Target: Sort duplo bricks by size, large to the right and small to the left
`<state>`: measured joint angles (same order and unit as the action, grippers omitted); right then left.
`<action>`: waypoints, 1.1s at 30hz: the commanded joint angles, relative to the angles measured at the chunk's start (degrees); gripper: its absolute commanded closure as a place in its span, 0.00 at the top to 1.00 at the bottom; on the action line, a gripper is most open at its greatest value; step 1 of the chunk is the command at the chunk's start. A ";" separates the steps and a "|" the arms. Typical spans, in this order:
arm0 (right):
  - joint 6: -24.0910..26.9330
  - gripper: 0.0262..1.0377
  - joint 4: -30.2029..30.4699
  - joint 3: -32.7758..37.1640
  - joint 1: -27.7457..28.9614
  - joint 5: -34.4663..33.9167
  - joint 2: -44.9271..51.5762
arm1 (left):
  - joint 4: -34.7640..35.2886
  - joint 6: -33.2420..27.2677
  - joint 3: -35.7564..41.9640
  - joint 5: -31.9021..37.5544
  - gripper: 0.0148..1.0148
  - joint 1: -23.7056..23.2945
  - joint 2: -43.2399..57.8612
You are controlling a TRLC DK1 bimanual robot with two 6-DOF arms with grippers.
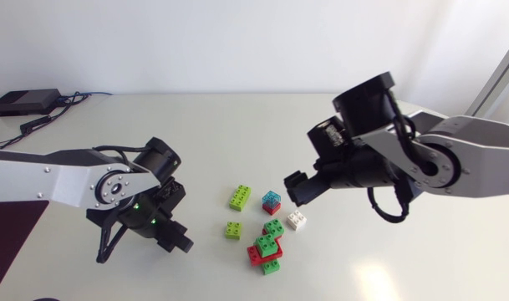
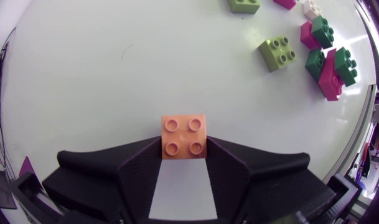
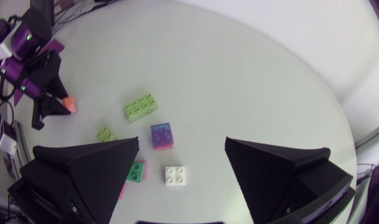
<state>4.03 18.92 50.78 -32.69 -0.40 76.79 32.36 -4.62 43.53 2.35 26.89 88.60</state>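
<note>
My left gripper (image 1: 177, 240) (image 2: 184, 148) is shut on a small orange 2x2 brick (image 2: 184, 137) (image 3: 68, 104), low over the table at the left of the brick cluster. The cluster holds a long lime brick (image 1: 240, 197) (image 3: 140, 107), a small lime brick (image 1: 233, 230) (image 2: 278, 52) (image 3: 105, 133), a blue brick on a red one (image 1: 272, 201) (image 3: 162, 135), a small white brick (image 1: 297, 220) (image 3: 176, 176) and green bricks stacked on a red one (image 1: 267, 248) (image 2: 329, 68). Above the cluster's right side, my right gripper (image 1: 297, 188) (image 3: 183, 168) hangs open and holds nothing.
A black box with cables (image 1: 24, 102) lies at the table's far left corner. The white tabletop (image 1: 237, 125) stretches behind the bricks. The table's front edge runs close to the green and red stack.
</note>
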 commanded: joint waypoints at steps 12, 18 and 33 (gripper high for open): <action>15.22 0.96 4.99 9.86 -3.52 4.27 11.18 | -1.33 -3.02 -7.49 0.37 0.43 -2.02 -3.61; 18.12 0.96 4.11 14.52 -2.91 7.79 17.34 | -1.51 -3.02 -8.37 0.46 0.86 -1.93 -5.01; 18.47 0.90 4.46 18.30 2.28 9.54 27.80 | -1.69 -4.61 -3.71 0.46 0.96 -2.02 -8.44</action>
<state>21.93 23.59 69.17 -30.72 8.82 102.69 31.00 -7.99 37.80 2.39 25.17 80.86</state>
